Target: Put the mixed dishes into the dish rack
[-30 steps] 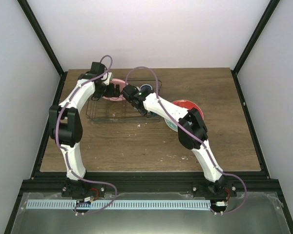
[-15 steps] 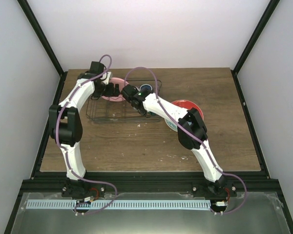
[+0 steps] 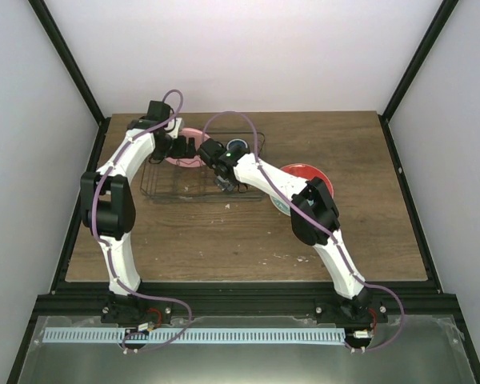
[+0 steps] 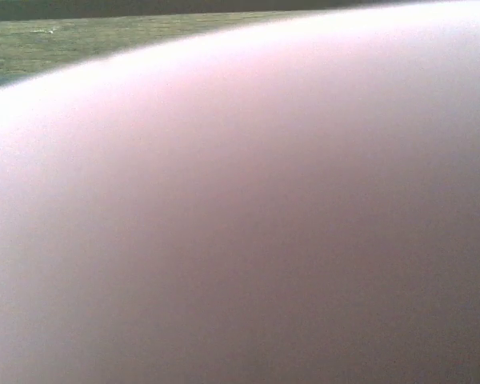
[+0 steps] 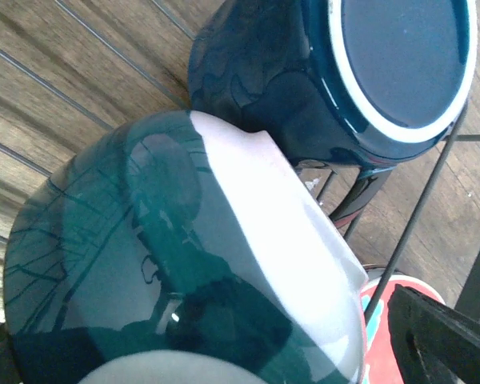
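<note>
Glossy glazed dark blue mug (image 5: 256, 80) (mirror-like); matt wooden table (image 3: 344, 232).

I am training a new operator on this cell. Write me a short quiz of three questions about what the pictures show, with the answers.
1. True or false: the red plate lies outside the dish rack, to its right in the top view.
2. What fills almost all of the left wrist view? A) the pink plate B) a fork C) a sponge
3. Fill in: the dark blue mug has a ____ rim.
Key: 1 true; 2 A; 3 white.
</note>
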Controlling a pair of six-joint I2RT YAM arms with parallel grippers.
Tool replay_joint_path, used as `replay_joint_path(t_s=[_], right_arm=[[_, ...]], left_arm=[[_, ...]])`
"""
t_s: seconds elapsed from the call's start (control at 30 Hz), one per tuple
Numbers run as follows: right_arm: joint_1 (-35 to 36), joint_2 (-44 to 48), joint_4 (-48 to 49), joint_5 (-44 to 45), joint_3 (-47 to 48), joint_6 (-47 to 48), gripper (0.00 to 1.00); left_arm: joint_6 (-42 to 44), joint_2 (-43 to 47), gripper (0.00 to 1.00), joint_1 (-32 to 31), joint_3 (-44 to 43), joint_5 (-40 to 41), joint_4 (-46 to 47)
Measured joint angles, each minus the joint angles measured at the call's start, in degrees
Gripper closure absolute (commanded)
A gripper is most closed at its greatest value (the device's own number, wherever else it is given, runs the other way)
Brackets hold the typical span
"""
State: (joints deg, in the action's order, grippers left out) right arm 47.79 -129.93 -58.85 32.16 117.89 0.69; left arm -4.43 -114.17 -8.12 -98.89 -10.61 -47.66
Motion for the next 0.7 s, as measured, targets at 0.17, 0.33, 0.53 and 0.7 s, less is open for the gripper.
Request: replay_joint_path(t_s=[0.17, 0.33, 0.53, 0.7], right_arm=[[0.02, 0.0, -0.02, -2.03, 0.0, 0.17, 0.0], [0.04, 0.0, 0.0, -3.45, 0.0, 0.42, 0.0], [0.04, 0.07, 0.0, -5.92, -0.04, 0.42, 0.0], [0.04, 1.31, 0.13, -8.0, -1.49, 0.39, 0.0]], left_arm=[[0.0, 0.0, 0.0, 0.0, -0.02, 0.0, -0.02], [0.0, 0.0, 0.0, 0.0, -0.02, 0.0, -0.02], [0.0, 0.0, 0.0, 0.0, -0.04, 0.0, -0.02], [0.0, -0.02, 0.0, 0.0, -0.13, 0.0, -0.04]])
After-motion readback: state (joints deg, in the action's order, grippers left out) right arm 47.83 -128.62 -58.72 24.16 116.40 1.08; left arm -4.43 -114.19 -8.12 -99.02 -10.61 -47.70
